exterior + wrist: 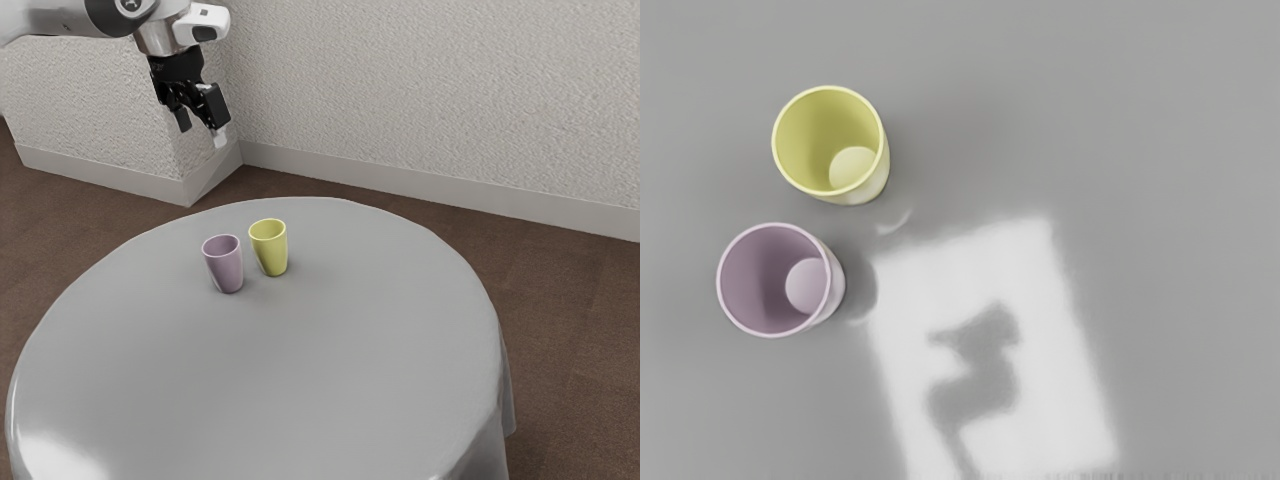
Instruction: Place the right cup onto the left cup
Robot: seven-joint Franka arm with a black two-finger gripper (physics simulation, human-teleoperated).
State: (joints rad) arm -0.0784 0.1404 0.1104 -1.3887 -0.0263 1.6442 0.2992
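High above the table's far edge, at the exterior view's upper left, my gripper (202, 130) stands open with nothing between its fingers. Below it, a purple cup (224, 266) and a yellow-green cup (270, 250) are upright on the grey round table (330, 380), side by side with a narrow gap. The purple one is nearer the exterior view's left. Seen from above in the wrist view, the yellow-green cup (830, 140) and the purple cup (775, 280) both have open, hollow mouths and stand apart.
In the wrist view, a bright light patch (1040, 300) with a dark shadow in it lies on the tabletop beside the cups. Behind the table, a textured wall (430, 100) with a pale baseboard (400, 181) rises from the brown floor (570, 330).
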